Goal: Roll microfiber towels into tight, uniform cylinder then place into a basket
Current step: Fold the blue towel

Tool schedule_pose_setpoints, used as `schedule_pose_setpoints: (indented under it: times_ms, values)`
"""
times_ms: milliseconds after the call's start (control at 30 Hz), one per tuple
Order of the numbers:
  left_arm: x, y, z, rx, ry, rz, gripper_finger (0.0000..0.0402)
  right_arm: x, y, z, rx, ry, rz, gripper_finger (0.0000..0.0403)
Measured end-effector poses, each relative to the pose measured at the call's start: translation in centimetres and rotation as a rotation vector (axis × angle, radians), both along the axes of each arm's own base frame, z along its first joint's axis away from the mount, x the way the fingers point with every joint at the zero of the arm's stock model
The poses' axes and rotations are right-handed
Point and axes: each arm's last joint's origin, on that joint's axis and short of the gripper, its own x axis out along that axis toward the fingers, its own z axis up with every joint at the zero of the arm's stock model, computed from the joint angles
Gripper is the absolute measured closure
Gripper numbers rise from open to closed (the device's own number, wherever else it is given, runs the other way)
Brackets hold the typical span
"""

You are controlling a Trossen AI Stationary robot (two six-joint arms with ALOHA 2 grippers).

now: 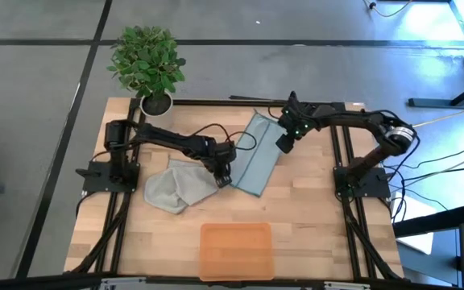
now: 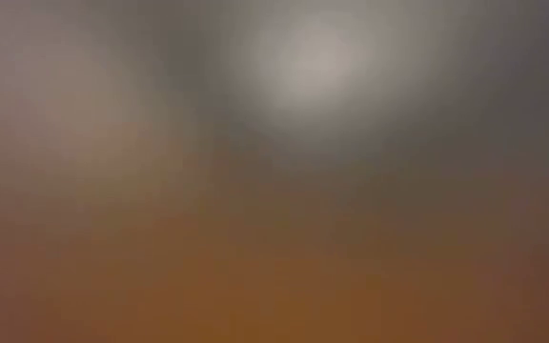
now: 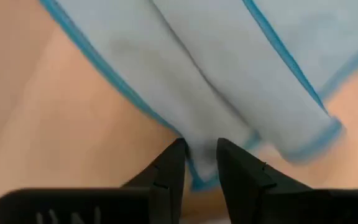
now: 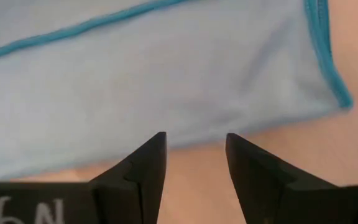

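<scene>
The pale blue towel (image 1: pixel 256 153) lies slantwise on the table's middle, folded lengthwise, hem (image 4: pixel 328 68) showing. My left gripper (image 1: pixel 222 176) is at its near left end, part open over the cloth (image 3: pixel 199 149). My right gripper (image 1: pixel 284 141) hovers open by the towel's far right edge (image 4: pixel 194 143), with bare wood and the cloth's edge under its fingers. The grey towel (image 1: pixel 176 185) lies crumpled flat on the table left of the blue one. The orange basket (image 1: pixel 236 250) sits at the near edge. My left gripper holds its two fingers apart over the corner of the blue towel (image 3: pixel 199 163), close to the teal hem at the towel's near end. The fingers (image 3: pixel 173 168) come steeply from above. The towel rests on the table.
A white pot with a green plant (image 1: pixel 153 68) stands at the far left corner. Bare wood (image 1: pixel 312 209) lies between the towels and the basket and along the right side. Black frame rails (image 1: pixel 345 161) run by both arm bases.
</scene>
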Motion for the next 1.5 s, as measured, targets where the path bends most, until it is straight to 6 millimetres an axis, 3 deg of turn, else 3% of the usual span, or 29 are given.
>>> schedule_pose_setpoints:
  times_ms: [167, 300, 700, 900, 1367, 1500]
  values:
    - [-0.4, 1.1, 2.4, 0.125, -0.060, 0.044, 0.0317, 0.0, 0.9, 1.2, -0.007, -0.022, -0.001, 0.0235]
    - [-0.7, 2.1, 2.6, 0.144, -0.065, 0.042, 0.0317, 0.2, 0.5, 0.9, -0.056, -0.002, -0.018, 0.0235]
    - [0.3, 0.7, -1.0, 0.123, -0.023, -0.033, 0.0317, 0.6, -0.5, -2.1, -0.070, 0.120, -0.084, 0.0235]
    - [0.6, 0.1, -1.6, 0.124, -0.011, -0.047, 0.0317, 0.8, -1.2, -3.4, -0.058, 0.132, -0.093, 0.0235]
    - [1.7, -1.8, -2.1, 0.097, -0.092, -0.089, 0.0317, 1.5, -3.7, -2.6, -0.179, 0.024, -0.107, 0.0235]
    - [1.6, -1.8, -1.8, 0.095, -0.096, -0.089, 0.0317, 2.0, -3.8, -1.8, -0.141, -0.020, -0.074, 0.0235]
